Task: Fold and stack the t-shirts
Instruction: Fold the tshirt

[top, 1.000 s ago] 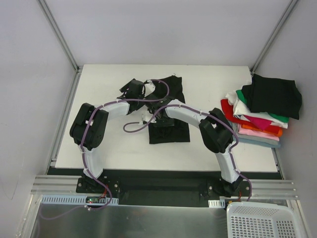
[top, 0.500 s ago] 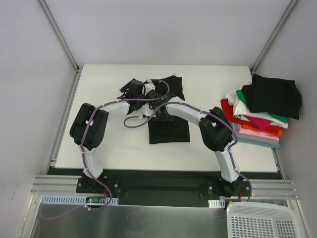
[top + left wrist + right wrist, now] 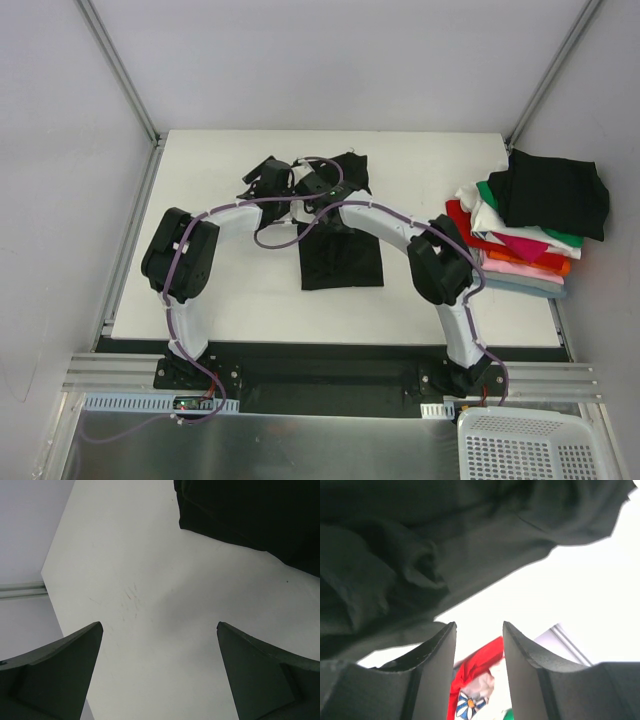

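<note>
Both arms stretch out to the far end of the black t-shirt [image 3: 340, 262], which lies in the middle of the counter [image 3: 230, 290], its near half flat and squared, its far half bunched up. On the left arm [image 3: 235, 212], the left jaws stand fully wide over bare counter just beside the cloth's edge, holding nothing. On the right arm [image 3: 380, 222], the right jaws are partway open and raised clear above the rumpled cloth, with nothing pinched between them that I can see. The stack of folded t-shirts [image 3: 525, 240] sits at the counter's right edge. The step in hand looks like taking the far hem. Each side wants a corner, gripped low and level, so the fold drops square rather than skewed.
</note>
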